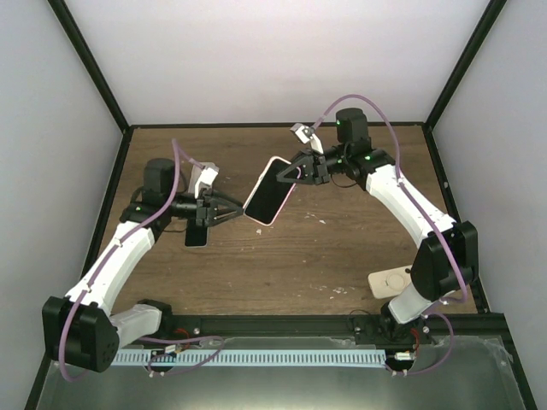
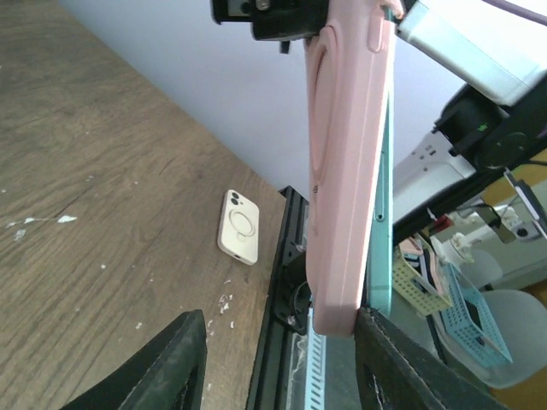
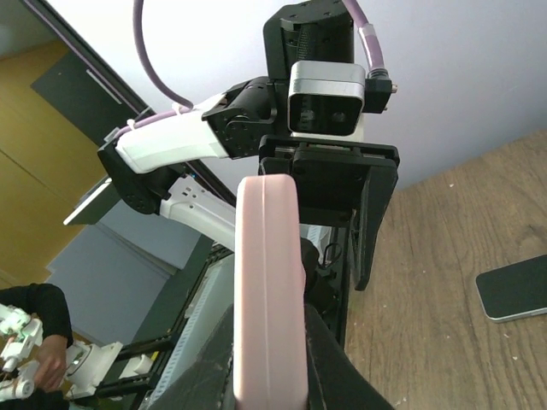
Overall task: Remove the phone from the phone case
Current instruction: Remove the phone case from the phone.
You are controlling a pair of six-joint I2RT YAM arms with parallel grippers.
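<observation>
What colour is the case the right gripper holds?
Pink case, clearest in the left wrist view.

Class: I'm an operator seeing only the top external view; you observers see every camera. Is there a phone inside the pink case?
Observer: Yes. The left wrist view shows a teal phone edge lining the pink case.
Operator: Is the left gripper closed on it?
Observer: No. The left gripper is open, with one fingertip at the case's lower end.
Operator: How does the right gripper hold it?
Observer: In the right wrist view, the right gripper pinches the case across its faces, seen edge-on.
</observation>
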